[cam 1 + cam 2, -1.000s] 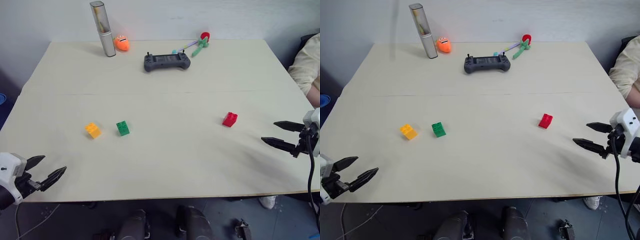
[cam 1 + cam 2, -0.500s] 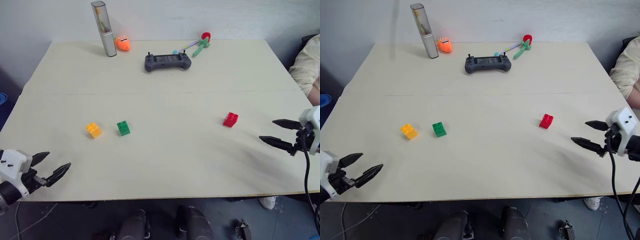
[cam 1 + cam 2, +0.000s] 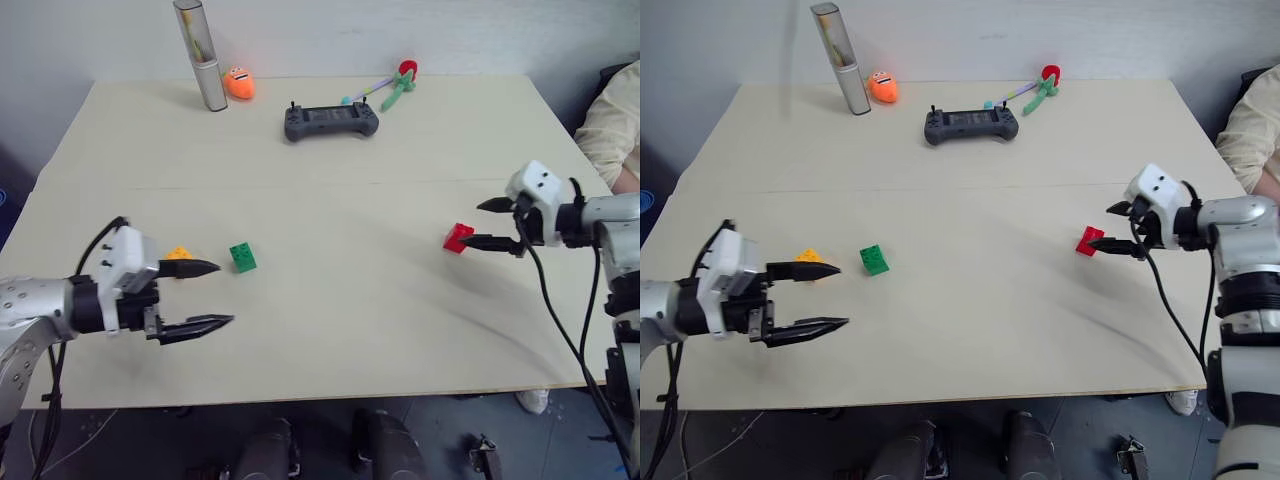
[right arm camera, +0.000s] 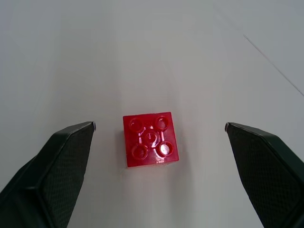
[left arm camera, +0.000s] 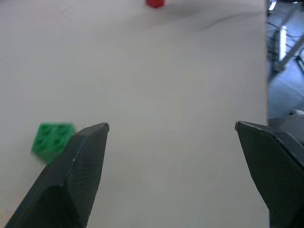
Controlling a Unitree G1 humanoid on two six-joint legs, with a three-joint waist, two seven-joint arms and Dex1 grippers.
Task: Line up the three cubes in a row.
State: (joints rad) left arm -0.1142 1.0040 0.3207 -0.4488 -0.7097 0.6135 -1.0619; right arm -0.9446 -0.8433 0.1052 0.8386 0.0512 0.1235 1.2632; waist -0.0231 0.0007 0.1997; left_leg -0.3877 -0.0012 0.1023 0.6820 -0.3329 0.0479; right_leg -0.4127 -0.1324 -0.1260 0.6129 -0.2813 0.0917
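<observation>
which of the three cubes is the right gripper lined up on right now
The red cube. It sits alone on the table's right side, centred between the open right gripper fingers; the green cube and yellow-orange cube lie far left.

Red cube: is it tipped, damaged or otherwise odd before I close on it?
Nothing stands out. The red cube sits flat on the table, studs up and intact, framed between the right claw's open fingers and touching neither.

Red cube, green cube, yellow-orange cube; grey controller; beige table.
</observation>
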